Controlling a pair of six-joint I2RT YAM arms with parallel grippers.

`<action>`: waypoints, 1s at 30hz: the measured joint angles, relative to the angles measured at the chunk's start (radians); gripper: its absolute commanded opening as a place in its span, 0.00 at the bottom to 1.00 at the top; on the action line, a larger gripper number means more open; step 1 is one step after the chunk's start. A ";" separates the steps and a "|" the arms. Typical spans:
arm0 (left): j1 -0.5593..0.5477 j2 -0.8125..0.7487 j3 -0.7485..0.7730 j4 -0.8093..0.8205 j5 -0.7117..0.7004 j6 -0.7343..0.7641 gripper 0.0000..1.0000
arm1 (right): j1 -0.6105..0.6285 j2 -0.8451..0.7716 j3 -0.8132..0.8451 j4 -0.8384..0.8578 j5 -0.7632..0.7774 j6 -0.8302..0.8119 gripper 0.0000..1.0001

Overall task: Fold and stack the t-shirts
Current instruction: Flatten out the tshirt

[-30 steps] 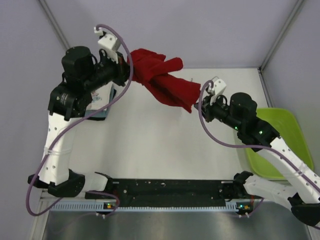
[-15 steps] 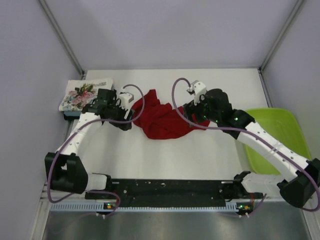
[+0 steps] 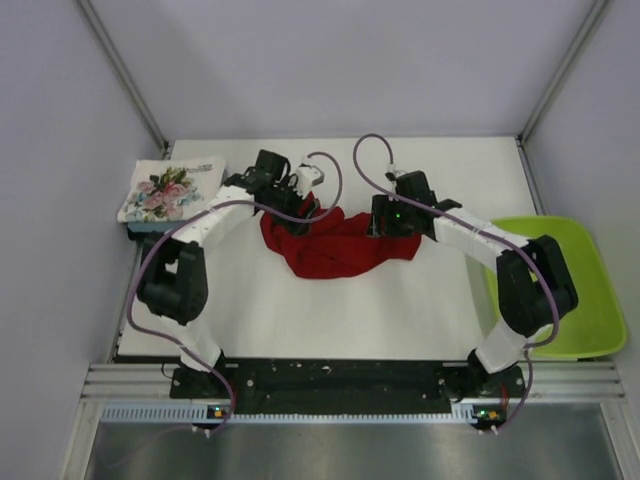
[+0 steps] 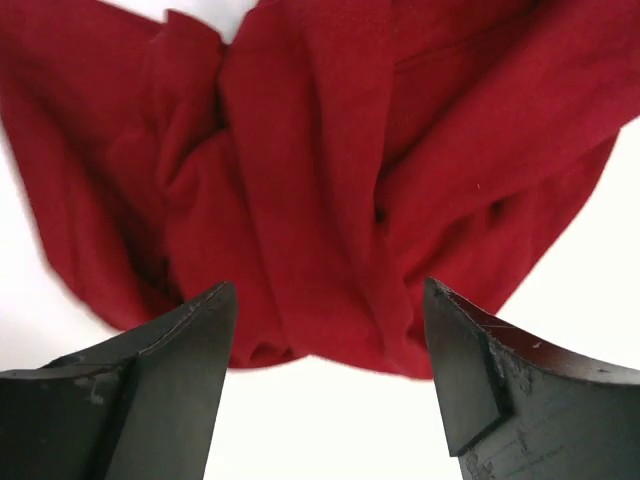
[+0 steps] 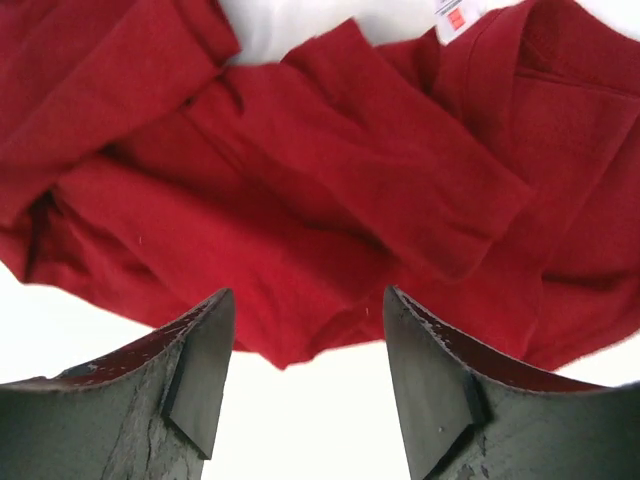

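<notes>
**Red t-shirt: crumpled, awaiting spread**

Red t-shirt (image 3: 330, 245) lies bunched at frame centre. Left claw (image 4: 328, 290) and right claw (image 5: 308, 295) are both parted and empty over its folds. Best pinch single-layer corners, then draw flat. Bare surface (image 3: 330, 330) below; floral t-shirt (image 3: 170, 190) upper left; green tray (image 3: 590, 300) right edge.

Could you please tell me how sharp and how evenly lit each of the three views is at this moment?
Top external: soft, even light, no harsh shadows or glare, and the red t-shirt reads clearly. Left wrist: the cloth's left edge is smeared by blur, and the table is blown out to plain white. Right wrist: folds and the neck label are crisp, with the table equally washed out.
</notes>
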 measured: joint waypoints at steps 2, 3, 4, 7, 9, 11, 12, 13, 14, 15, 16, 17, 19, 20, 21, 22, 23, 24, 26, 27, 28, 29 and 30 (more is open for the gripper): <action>-0.022 0.100 0.044 0.008 -0.002 -0.010 0.79 | -0.030 0.041 -0.008 0.052 -0.037 0.058 0.57; -0.032 0.117 0.050 0.010 -0.002 -0.011 0.79 | -0.036 0.063 -0.011 0.077 -0.054 0.083 0.57; -0.040 0.142 0.058 0.009 -0.003 -0.011 0.78 | -0.037 0.089 -0.013 0.097 -0.073 0.106 0.58; -0.064 0.211 0.095 0.005 -0.022 -0.012 0.70 | -0.036 0.158 -0.013 0.132 -0.121 0.161 0.49; -0.077 0.247 0.121 -0.001 -0.042 -0.013 0.39 | -0.035 0.195 -0.013 0.140 -0.145 0.180 0.31; -0.085 0.272 0.138 -0.008 -0.065 -0.019 0.00 | -0.036 0.210 -0.012 0.153 -0.161 0.196 0.05; -0.088 0.280 0.145 -0.013 -0.078 -0.025 0.00 | -0.038 0.212 -0.012 0.154 -0.168 0.201 0.00; -0.090 0.284 0.148 -0.013 -0.090 -0.026 0.00 | -0.040 0.213 -0.012 0.156 -0.177 0.208 0.00; -0.091 0.286 0.148 -0.014 -0.103 -0.032 0.00 | -0.042 0.214 -0.012 0.156 -0.187 0.217 0.00; -0.092 0.285 0.148 -0.014 -0.111 -0.037 0.00 | -0.043 0.213 -0.012 0.157 -0.196 0.219 0.00; -0.091 0.282 0.148 -0.015 -0.116 -0.038 0.00 | -0.045 0.213 -0.012 0.159 -0.202 0.220 0.00; -0.091 0.276 0.148 -0.019 -0.119 -0.039 0.00 | -0.047 0.212 -0.013 0.159 -0.204 0.221 0.00; -0.090 0.244 0.147 -0.036 -0.124 -0.036 0.00 | -0.058 0.191 -0.024 0.158 -0.206 0.220 0.00; -0.090 0.219 0.146 -0.045 -0.127 -0.034 0.00 | -0.065 0.170 -0.033 0.155 -0.204 0.220 0.00; -0.089 0.185 0.143 -0.053 -0.130 -0.028 0.00 | -0.073 0.140 -0.045 0.148 -0.199 0.216 0.00; -0.087 0.140 0.138 -0.064 -0.133 -0.021 0.00 | -0.082 0.097 -0.053 0.135 -0.192 0.211 0.00; -0.085 0.090 0.133 -0.074 -0.134 -0.013 0.00 | -0.091 0.046 -0.058 0.124 -0.184 0.203 0.00; -0.084 0.047 0.129 -0.083 -0.134 -0.007 0.00 | -0.096 0.002 -0.058 0.115 -0.178 0.196 0.00; -0.081 -0.068 0.115 -0.104 -0.136 0.009 0.00 | -0.103 -0.114 -0.056 0.104 -0.159 0.175 0.00; -0.079 -0.122 0.110 -0.116 -0.135 0.016 0.00 | -0.103 -0.173 -0.050 0.094 -0.148 0.164 0.00; -0.078 -0.168 0.106 -0.127 -0.135 0.021 0.00 | -0.103 -0.227 -0.041 0.082 -0.139 0.151 0.00; -0.077 -0.206 0.105 -0.141 -0.134 0.025 0.00 | -0.103 -0.269 -0.029 0.070 -0.131 0.140 0.00; -0.075 -0.254 0.102 -0.160 -0.136 0.033 0.00 | -0.103 -0.319 -0.014 0.052 -0.117 0.124 0.00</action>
